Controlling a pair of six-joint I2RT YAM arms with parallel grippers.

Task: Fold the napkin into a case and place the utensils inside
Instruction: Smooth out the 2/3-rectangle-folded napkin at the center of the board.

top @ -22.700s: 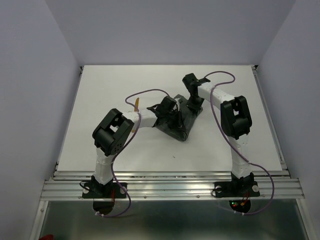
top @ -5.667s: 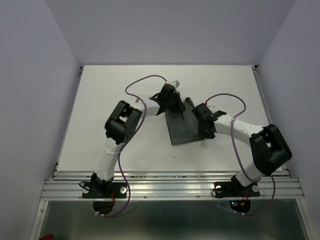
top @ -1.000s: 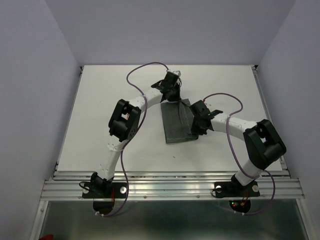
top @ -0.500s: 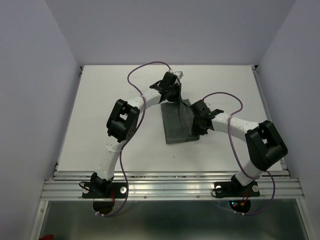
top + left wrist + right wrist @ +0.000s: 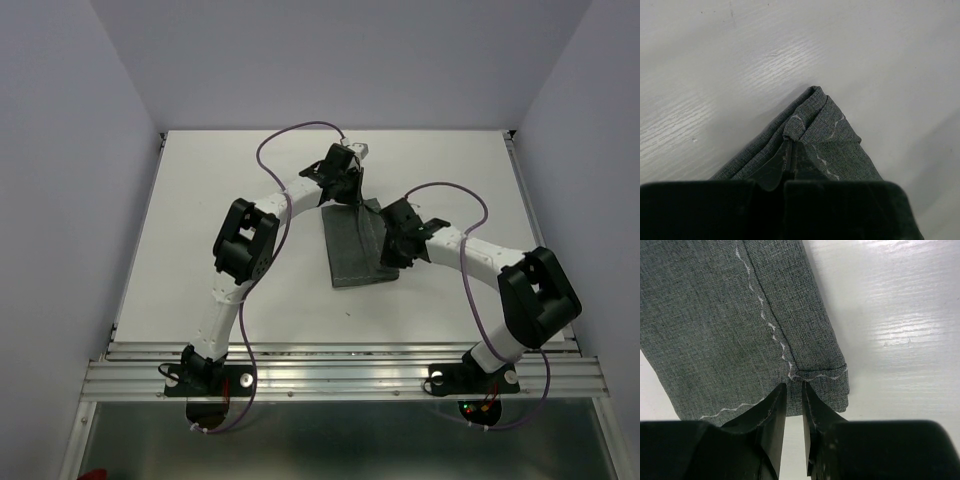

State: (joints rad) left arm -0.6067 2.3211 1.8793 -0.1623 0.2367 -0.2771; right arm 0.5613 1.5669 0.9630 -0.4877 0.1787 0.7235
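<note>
The napkin point(image 5: 352, 250) lies on the white table as a dark grey folded strip with a pale stitched hem, running near to far. My left gripper point(image 5: 348, 199) is at its far corner. In the left wrist view this gripper point(image 5: 789, 146) is shut on the napkin point(image 5: 840, 147), pinching a raised fold at the corner tip. My right gripper point(image 5: 393, 263) is at the strip's near right corner. In the right wrist view its jaws point(image 5: 794, 386) stand a narrow gap apart over the hemmed edge of the napkin point(image 5: 705, 315), with table showing between them. The utensils are out of view.
The white table point(image 5: 200, 220) stretches round the cloth, walled by pale panels on three sides. Purple cables loop over both arms. A metal rail point(image 5: 340, 375) holds the arm bases at the near edge.
The left gripper has closed on the napkin's far corner and lifted a small fold. The right gripper has shifted slightly along the strip's right edge.
</note>
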